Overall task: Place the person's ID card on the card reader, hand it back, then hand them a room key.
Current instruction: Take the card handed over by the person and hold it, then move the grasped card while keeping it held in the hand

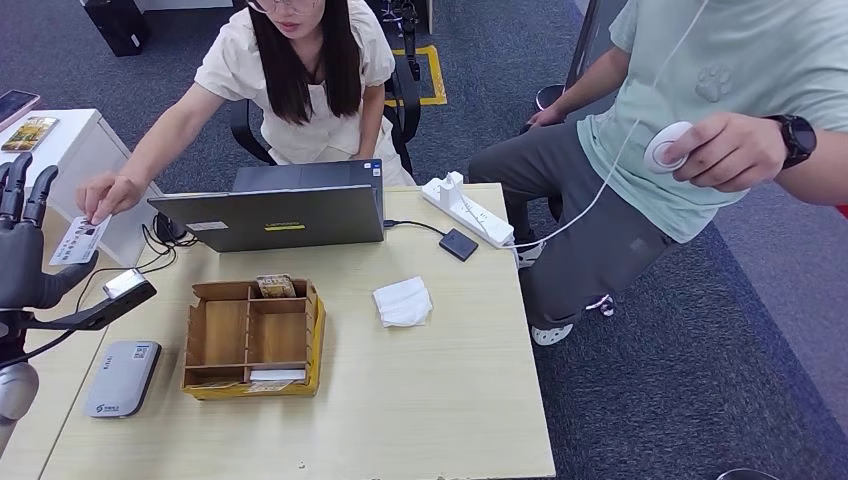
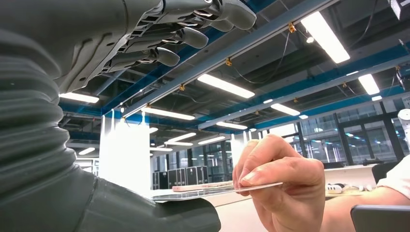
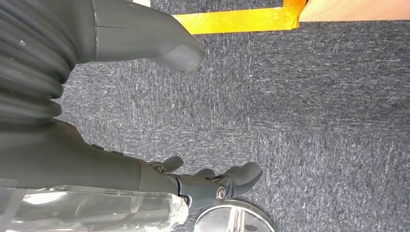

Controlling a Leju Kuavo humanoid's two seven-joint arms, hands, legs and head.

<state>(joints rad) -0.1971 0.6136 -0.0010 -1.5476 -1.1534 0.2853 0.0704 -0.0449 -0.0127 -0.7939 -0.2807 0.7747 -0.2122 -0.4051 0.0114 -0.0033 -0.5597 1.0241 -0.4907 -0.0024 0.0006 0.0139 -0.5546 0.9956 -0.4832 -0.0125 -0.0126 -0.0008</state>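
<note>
My left hand [image 1: 24, 250] is raised at the table's left edge, fingers apart and pointing up. A seated person's hand [image 1: 104, 194] holds a white ID card [image 1: 78, 240] against it. In the left wrist view the ID card [image 2: 217, 190] lies flat on my thumb [image 2: 154, 212], pinched at its far end by the person's hand [image 2: 280, 183], with my fingers [image 2: 159, 36] spread well above it. The grey card reader [image 1: 122, 378] lies on the table below my hand. A wooden organiser box [image 1: 250, 338] holds cards. My right hand [image 3: 96, 164] hangs over the carpet, fingers apart, holding nothing.
My left wrist camera on its black mount sits just right of my left hand. A laptop [image 1: 280, 215], a white tissue [image 1: 403, 302], a power strip [image 1: 468, 210] and a small black box [image 1: 458, 244] are on the table. A second person sits at the right holding a white button [image 1: 668, 148].
</note>
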